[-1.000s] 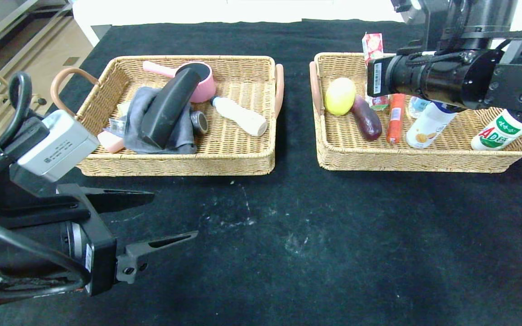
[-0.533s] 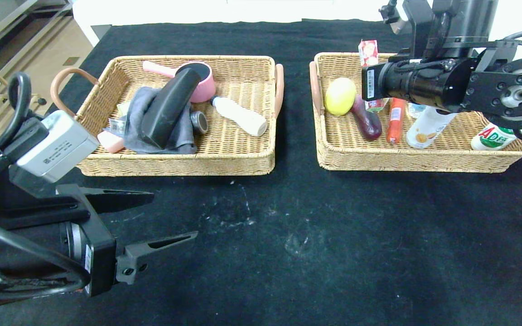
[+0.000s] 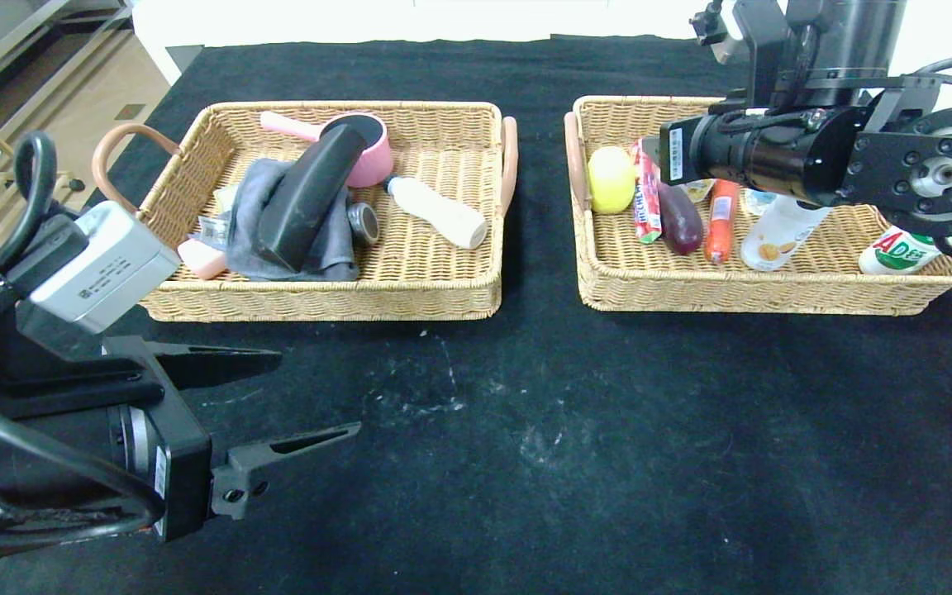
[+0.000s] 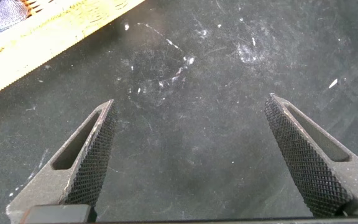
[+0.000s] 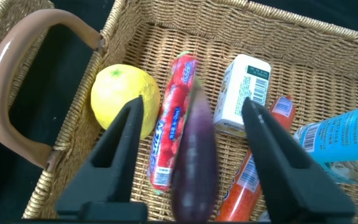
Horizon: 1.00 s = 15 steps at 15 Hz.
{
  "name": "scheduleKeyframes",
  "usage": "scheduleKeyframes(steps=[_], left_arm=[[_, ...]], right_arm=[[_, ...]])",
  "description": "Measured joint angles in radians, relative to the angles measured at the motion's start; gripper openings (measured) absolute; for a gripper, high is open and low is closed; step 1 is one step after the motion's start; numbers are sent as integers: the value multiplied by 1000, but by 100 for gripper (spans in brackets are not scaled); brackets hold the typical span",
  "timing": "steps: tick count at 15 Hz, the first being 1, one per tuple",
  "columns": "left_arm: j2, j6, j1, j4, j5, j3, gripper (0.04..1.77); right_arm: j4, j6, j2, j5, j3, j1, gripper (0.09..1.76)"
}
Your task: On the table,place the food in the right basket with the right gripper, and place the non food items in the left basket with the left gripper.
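Worktop [image 3: 525, 430]: black cloth. L basket [image 3: 443, 281] holds non-food. R basket [image 3: 773, 293], far-right side, holds food. L gripper [image 3: 294, 397] at near-left edge, fingers wide apart, nothing held. R gripper [image 5: 191, 143] over R basket's left end, fingers apart. Candy stick [image 3: 646, 202] lies free betw. lemon [image 3: 611, 178] & eggplant [image 3: 680, 219].

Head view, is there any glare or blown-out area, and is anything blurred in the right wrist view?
Head view: the strip beyond the table is washed out white. Right wrist view: the eggplant between the open tool's fingers looks smeared; the yellow lemon stays sharp.
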Motion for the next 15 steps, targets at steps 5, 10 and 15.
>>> scheduleKeyframes(steps=[5,10,15], left_arm=[[0,0,0,0,0,0,172],[-2,-1,1,-1,1,0,172],[-14,-3,1,-1,6,-4,172]], right_arm=[[1,-22,-6,3,6,3,144],[4,-21,-65,11,72,15,156],[5,-33,-253,76,303,29,163]])
